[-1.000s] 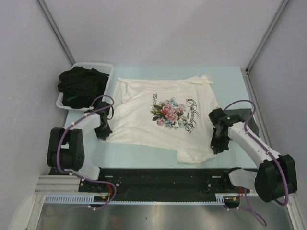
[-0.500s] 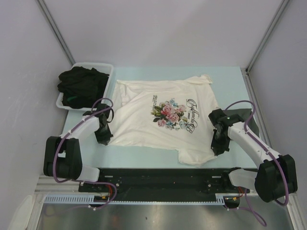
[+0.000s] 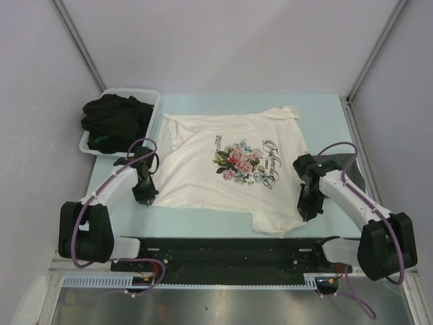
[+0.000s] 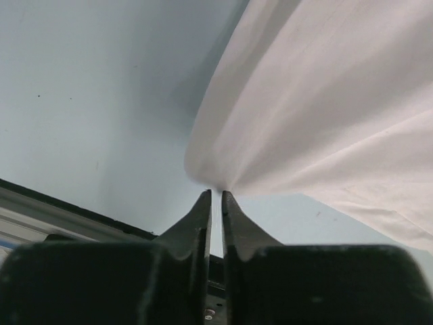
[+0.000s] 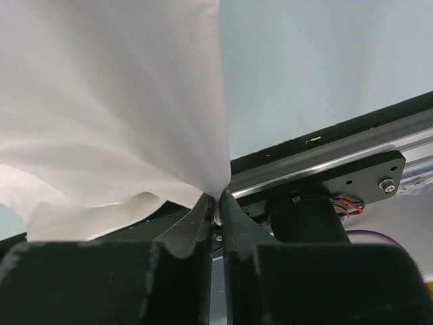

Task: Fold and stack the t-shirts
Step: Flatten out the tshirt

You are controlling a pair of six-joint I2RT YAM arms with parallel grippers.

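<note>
The cream-white t-shirt (image 3: pixel 203 145) with the pink rose print lies spread face up on the pale blue table (image 3: pixel 318 115). My left gripper (image 3: pixel 144 198) is at its near left corner. In the left wrist view, the jaws (image 4: pixel 216 193) stand a thin slit apart, and the cloth (image 4: pixel 325 108) gathers to a point at their tips, lifted off the table. My right gripper (image 3: pixel 306 213) is at the near right corner. In the right wrist view, it (image 5: pixel 218 200) pinches the hem (image 5: pixel 122 115) between its tips. Black t-shirts (image 3: pixel 111 120) fill the tub.
A white plastic tub (image 3: pixel 153 95) stands at the back left of the table. A dark grey cloth (image 3: pixel 356 177) lies by the right edge behind my right arm. The black base rail (image 3: pixel 230 250) runs along the near edge, and grey walls close in on both sides.
My left arm has swung its elbow outward, and its gripper has slid a little nearer with the shirt corner. The right gripper has shifted slightly. Both pairs of jaws have eased apart a little.
</note>
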